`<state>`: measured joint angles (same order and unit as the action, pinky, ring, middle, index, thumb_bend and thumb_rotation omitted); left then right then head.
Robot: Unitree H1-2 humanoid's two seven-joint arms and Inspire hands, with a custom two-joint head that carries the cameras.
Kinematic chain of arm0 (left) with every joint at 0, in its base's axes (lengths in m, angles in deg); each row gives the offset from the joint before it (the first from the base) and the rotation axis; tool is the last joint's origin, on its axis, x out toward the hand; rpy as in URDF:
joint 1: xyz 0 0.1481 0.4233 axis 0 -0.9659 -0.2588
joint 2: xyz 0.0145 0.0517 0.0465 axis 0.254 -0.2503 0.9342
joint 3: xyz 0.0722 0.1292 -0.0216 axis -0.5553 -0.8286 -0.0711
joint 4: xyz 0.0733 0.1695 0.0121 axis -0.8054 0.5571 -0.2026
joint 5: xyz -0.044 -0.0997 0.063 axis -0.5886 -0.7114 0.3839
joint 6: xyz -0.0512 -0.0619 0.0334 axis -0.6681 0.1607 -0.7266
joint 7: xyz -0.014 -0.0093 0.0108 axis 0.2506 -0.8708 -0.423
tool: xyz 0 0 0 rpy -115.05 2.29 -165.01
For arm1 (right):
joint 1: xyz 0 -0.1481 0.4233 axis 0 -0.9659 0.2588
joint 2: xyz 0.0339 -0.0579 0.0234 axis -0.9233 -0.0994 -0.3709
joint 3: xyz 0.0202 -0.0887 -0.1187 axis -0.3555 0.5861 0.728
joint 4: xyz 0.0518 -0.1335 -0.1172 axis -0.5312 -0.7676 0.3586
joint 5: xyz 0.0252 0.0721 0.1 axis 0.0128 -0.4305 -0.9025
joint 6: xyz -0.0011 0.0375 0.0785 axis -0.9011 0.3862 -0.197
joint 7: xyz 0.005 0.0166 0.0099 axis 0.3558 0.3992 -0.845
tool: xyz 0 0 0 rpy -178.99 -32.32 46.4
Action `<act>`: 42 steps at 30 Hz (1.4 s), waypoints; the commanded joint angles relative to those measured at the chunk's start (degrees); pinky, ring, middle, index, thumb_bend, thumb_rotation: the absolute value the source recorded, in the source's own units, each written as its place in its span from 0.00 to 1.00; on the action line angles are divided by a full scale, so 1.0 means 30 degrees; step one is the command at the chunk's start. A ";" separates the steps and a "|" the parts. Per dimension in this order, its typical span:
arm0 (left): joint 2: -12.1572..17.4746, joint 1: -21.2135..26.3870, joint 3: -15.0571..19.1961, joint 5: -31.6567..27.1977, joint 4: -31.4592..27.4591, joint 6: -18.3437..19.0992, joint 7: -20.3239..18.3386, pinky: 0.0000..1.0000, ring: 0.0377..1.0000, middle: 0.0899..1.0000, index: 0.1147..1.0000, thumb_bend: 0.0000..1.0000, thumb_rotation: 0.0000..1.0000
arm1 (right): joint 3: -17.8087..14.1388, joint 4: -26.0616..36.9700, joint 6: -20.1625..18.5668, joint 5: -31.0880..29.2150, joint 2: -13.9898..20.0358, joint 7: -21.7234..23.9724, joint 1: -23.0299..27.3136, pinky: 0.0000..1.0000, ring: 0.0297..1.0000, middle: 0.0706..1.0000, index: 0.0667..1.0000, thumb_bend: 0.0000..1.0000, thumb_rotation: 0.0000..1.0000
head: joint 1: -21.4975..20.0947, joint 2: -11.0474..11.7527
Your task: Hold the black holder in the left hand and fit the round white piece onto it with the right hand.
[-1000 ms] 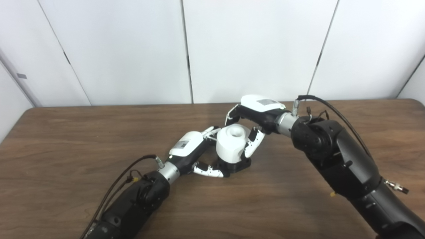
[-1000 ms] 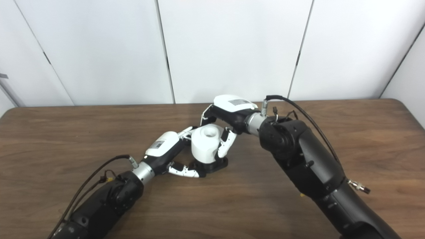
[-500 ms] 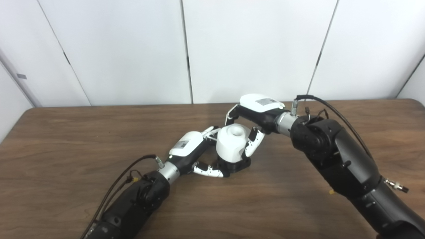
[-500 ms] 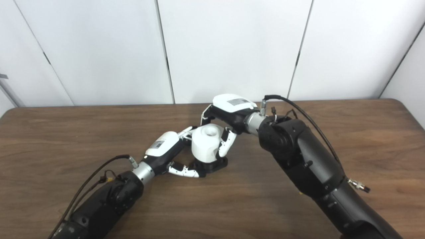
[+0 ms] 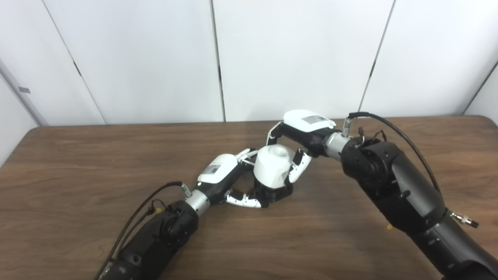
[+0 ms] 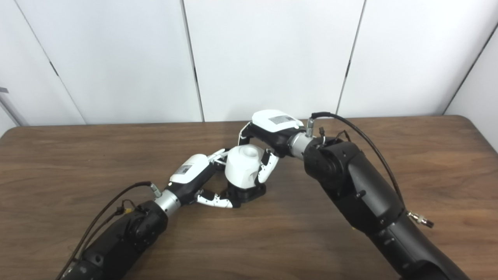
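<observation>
The black holder (image 5: 277, 193) stands on the wooden table (image 5: 78, 167) near its middle. The round white piece (image 5: 272, 166), a short cylinder with a hollow in its top, sits on the holder, tilted slightly. My left hand (image 5: 225, 179) is shut on the holder's base, thumb along its front and fingers behind the white piece. My right hand (image 5: 299, 136) is shut on the white piece from above and behind, with its thumb against the piece's right side. The same scene shows in the right eye view: white piece (image 6: 243, 167), holder (image 6: 247, 193).
Both black forearms reach in from the bottom corners, the right one (image 5: 393, 186) bulky with a cable looping over it. White wall panels (image 5: 155, 58) stand behind the table's far edge.
The white piece and the holder are about where they were, with both hands still on them. The arms have hardly moved.
</observation>
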<state>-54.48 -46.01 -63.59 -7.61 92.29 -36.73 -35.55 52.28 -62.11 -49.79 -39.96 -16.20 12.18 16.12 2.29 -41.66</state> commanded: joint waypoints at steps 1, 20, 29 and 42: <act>-0.0431 -0.0503 -0.0645 0.0690 0.0313 0.0171 -0.1423 0.90 0.97 0.93 0.41 0.52 0.07 | 0.0627 -0.0187 0.0359 0.0232 -0.0262 0.0250 -0.0209 0.86 0.79 0.69 0.45 0.52 0.14 | 0.0001 -0.0003; -0.0494 -0.0338 -0.0655 0.0935 0.0548 -0.0049 -0.1118 0.89 0.98 0.92 0.41 0.52 0.07 | 0.1577 0.0408 0.0591 0.0529 -0.0472 0.0991 -0.0077 0.86 0.79 0.70 0.45 0.52 0.15 | 0.0091 0.0023; -0.0437 -0.0315 -0.0572 0.0823 0.0628 -0.0182 -0.1244 0.89 0.97 0.93 0.41 0.52 0.07 | 0.1253 0.0561 0.0367 0.0147 -0.0298 0.1448 0.0023 0.84 0.80 0.72 0.59 0.69 0.21 | -0.0119 0.0079; -0.0382 -0.0347 -0.0501 0.0634 0.0553 -0.0146 -0.1482 0.88 0.96 0.92 0.41 0.52 0.07 | 0.0661 0.0982 -0.0158 -0.0122 -0.0117 0.1716 -0.0053 0.84 0.80 0.76 0.91 0.88 0.23 | -0.0143 0.0074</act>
<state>-54.66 -45.87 -63.42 -7.34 92.78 -37.91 -35.36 54.51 -60.35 -50.00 -40.13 -16.85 16.10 15.13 1.85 -41.40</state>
